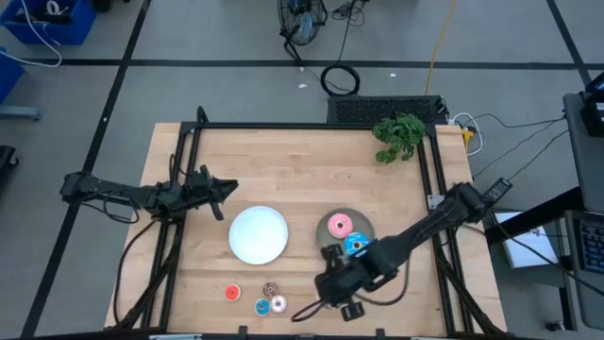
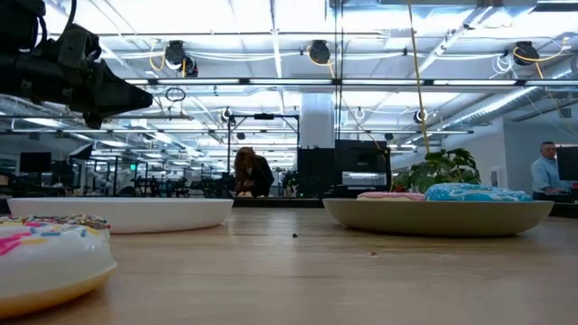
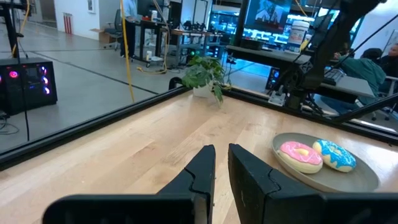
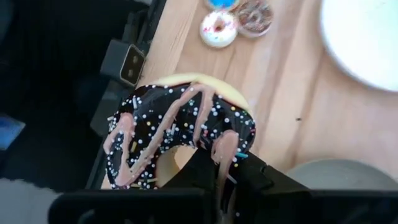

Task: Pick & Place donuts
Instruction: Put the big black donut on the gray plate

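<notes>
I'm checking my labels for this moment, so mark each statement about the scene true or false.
1. The grey plate holds a pink donut and a blue donut. True.
2. The white plate holds one donut. False: it holds none.
3. The right pincer is shut on the pink-drizzled chocolate donut. True.
4. The left pincer grips a donut. False: it is shut on nothing.
5. The plant sits between the plates. False: it sits at the far edge.
</notes>
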{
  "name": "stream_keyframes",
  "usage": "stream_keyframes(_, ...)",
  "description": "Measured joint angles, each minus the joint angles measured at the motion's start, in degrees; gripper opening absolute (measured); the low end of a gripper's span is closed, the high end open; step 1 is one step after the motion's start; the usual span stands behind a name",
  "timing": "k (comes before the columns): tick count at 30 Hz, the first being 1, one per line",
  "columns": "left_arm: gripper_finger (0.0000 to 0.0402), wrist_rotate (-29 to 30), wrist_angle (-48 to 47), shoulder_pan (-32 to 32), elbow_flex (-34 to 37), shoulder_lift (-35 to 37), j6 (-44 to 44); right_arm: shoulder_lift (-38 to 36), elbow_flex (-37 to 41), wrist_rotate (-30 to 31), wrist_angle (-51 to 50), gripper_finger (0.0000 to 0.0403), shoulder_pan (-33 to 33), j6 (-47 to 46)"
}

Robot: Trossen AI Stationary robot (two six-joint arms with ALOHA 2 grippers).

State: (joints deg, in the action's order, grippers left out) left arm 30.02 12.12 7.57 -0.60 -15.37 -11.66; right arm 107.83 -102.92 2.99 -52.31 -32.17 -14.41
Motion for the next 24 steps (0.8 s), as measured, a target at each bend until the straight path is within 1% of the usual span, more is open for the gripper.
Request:
stream_keyframes(4,0.0051,-0.02,-0.27,0.02,-0.01,0.0,-0.02,-6.76,8.84,4.29,4.89,0.0011,-0.88,-2.18)
stream_keyframes(7,0.0051,-0.02,-0.33,0.0,-0.02,0.0,-0.05,-11.85,16.85,7.25,10.83,0.001,-1.04,-4.98)
stream_keyframes(10,0.0051,-0.02,-0.31,0.0,0.0,0.0,-0.69,-16.18,23.9,7.77,16.83,0.0011,-0.95,-7.8)
stream_keyframes(12,0.0051,-0.02,-0.3,0.02,-0.01,0.0,-0.74,-18.0,27.01,7.75,18.75,0.0011,-0.94,-9.44)
stream_keyframes(16,0.0051,0.0,-0.29,0.02,0.0,0.01,-0.83,-18.84,29.93,7.72,19.13,0.0011,-0.95,-10.61)
stream_keyframes(24,0.0051,0.0,-0.29,0.02,-0.01,0.01,-0.81,-18.9,32.62,7.72,21.01,0.0012,-0.85,-10.08)
